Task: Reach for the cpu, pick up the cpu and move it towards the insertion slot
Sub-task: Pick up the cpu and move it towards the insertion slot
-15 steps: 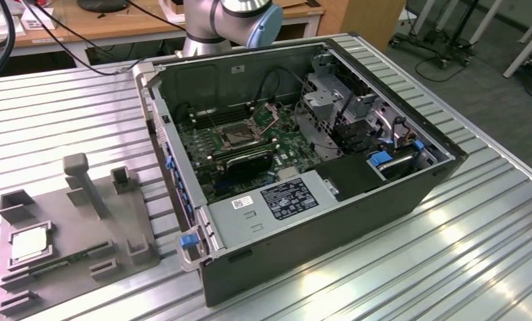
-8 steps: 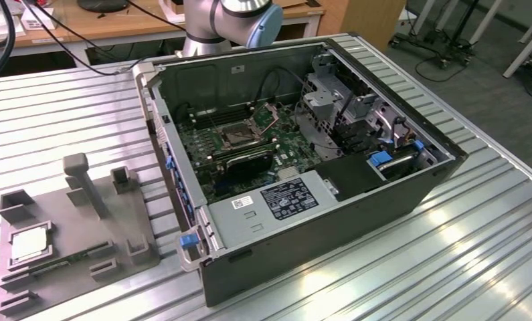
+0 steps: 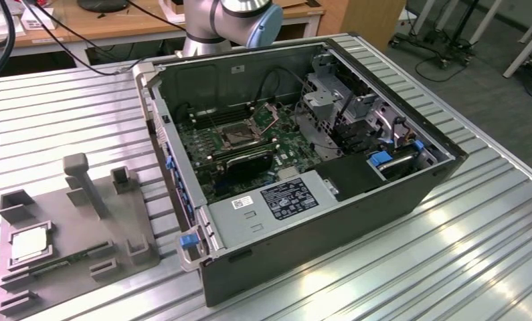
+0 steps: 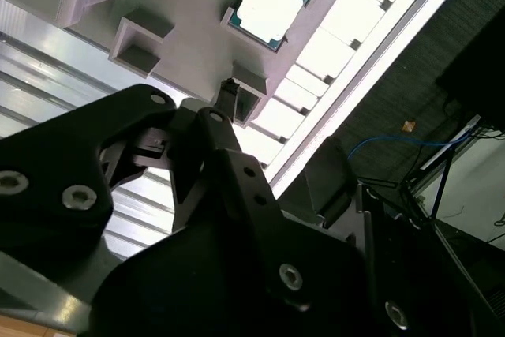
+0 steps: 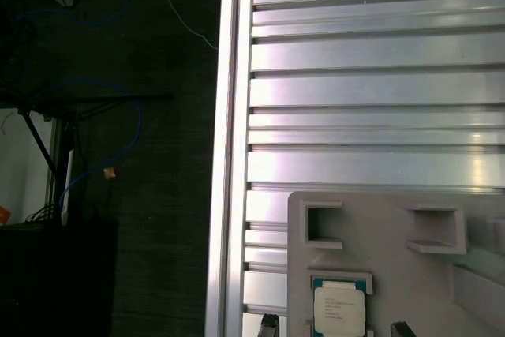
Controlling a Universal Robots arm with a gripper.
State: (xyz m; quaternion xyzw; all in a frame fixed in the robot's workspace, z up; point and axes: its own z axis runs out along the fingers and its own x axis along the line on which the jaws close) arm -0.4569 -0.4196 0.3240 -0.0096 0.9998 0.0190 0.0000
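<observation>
First wrist view: fingers [image 5: 269, 323] spread apart above the cpu [image 5: 339, 309], which lies untouched in its grey tray [image 5: 379, 267] at the exterior view's left, well apart from the insertion slot [image 3: 238, 137].

No print can be made out word for word. In the exterior view a black label [image 3: 288, 198] with rows of small pale type and marks lies on the grey power supply [image 3: 239, 227] inside the open computer case [image 3: 337, 234]. A small white sticker [image 3: 245, 202] with dark marks sits just beside it. In the first wrist view the cpu [image 5: 339, 309] bears several lines of fine dark type on its pale top, too small to read.
</observation>
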